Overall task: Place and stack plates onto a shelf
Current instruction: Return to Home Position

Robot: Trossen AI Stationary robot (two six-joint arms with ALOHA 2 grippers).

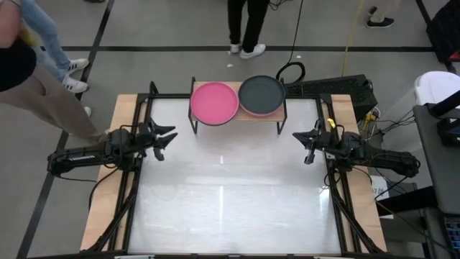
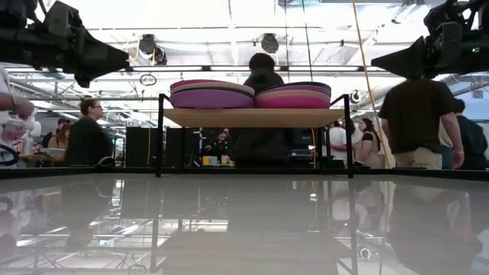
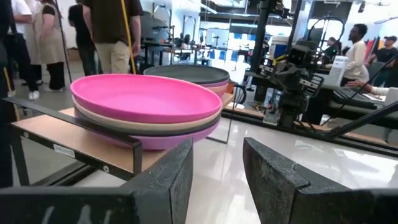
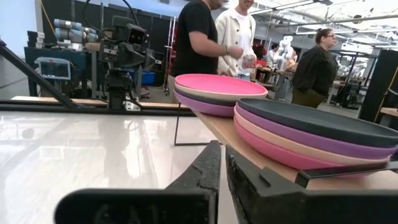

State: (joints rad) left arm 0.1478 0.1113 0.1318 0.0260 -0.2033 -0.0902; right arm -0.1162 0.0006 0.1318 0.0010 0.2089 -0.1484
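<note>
Two four-plate stacks are seen on the light-wood shelf (image 2: 252, 117) at upper centre: the magenta-topped stack (image 1: 214, 102) left, the dark-grey-topped stack (image 1: 261, 94) right. The left gripper (image 1: 167, 143) is held spread at mid-left, the right gripper (image 1: 302, 146) pressed together at mid-right.

floor (image 1: 165, 29) grey, dark lines (image 1: 180, 49), perhaps tape | 2 ceiling lamps (image 2: 269, 42) | people (image 2: 88, 141) standing

Bright, even light falls from overhead. The glossy table (image 1: 223, 198) throws back pale streaks of glare in the high view and mirrors the room in the low view. There the ceiling lamps (image 2: 269, 42) and the bright hall backlight everything, leaving the left gripper (image 2: 124, 61), right gripper (image 2: 376, 66) and people as dark silhouettes. The plates (image 3: 146, 99) are softly, evenly lit.
</note>
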